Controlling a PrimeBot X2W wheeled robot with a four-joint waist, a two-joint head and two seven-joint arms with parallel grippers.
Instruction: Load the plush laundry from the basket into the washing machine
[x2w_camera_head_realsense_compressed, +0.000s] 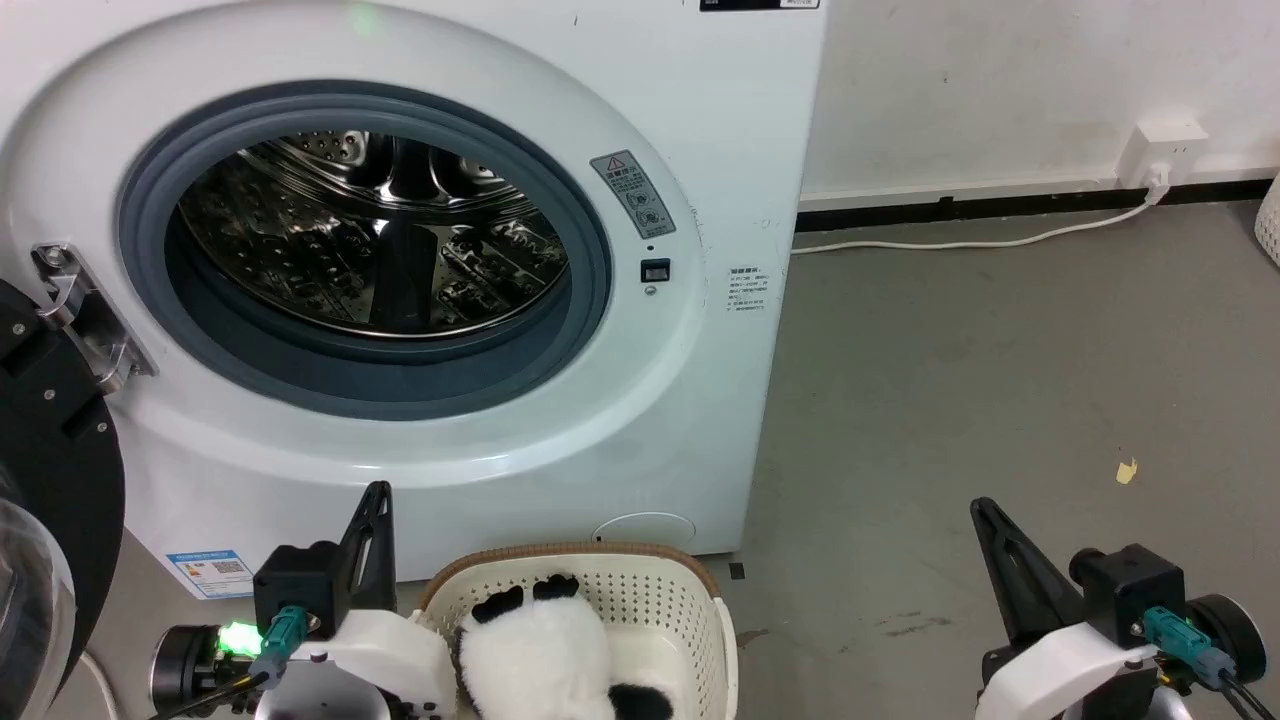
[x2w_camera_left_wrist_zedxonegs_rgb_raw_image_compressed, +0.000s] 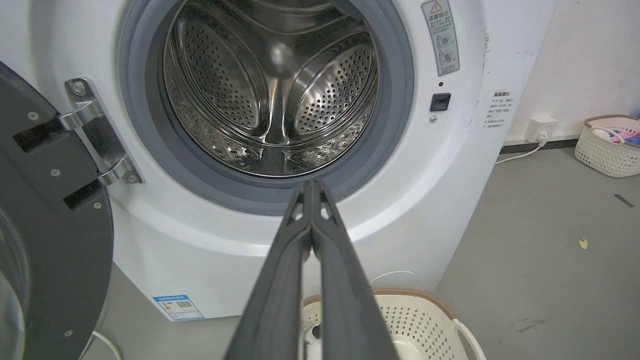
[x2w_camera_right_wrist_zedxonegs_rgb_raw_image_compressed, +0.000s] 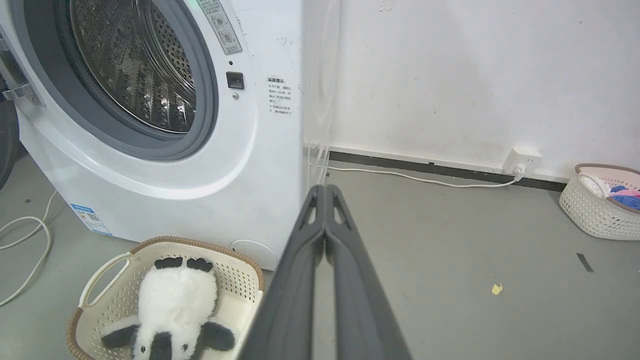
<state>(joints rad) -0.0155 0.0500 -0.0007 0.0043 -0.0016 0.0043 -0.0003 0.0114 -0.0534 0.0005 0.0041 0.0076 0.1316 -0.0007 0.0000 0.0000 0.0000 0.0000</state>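
Observation:
The white washing machine (x2w_camera_head_realsense_compressed: 680, 130) stands ahead with its door (x2w_camera_head_realsense_compressed: 55, 480) swung open at the left and the steel drum (x2w_camera_head_realsense_compressed: 370, 230) bare. On the floor in front of it sits the cream basket (x2w_camera_head_realsense_compressed: 660, 590) holding the plush laundry (x2w_camera_head_realsense_compressed: 535, 655), a black-and-white panda lying flat. The same panda (x2w_camera_right_wrist_zedxonegs_rgb_raw_image_compressed: 175, 305) and basket (x2w_camera_right_wrist_zedxonegs_rgb_raw_image_compressed: 100, 275) show at the lower left of the right wrist view. My left gripper (x2w_camera_head_realsense_compressed: 378, 492) is shut and empty, just left of the basket. Well to the right over bare floor, my right gripper (x2w_camera_head_realsense_compressed: 980, 505) is shut and empty.
A second cream basket (x2w_camera_right_wrist_zedxonegs_rgb_raw_image_compressed: 597, 210) with coloured clothes stands by the wall at the far right. A white cable (x2w_camera_head_realsense_compressed: 960, 240) runs along the skirting to a wall socket (x2w_camera_head_realsense_compressed: 1160, 150). Another cable (x2w_camera_right_wrist_zedxonegs_rgb_raw_image_compressed: 30, 240) loops on the floor left of the machine. Grey floor (x2w_camera_head_realsense_compressed: 1000, 380) lies open to the right.

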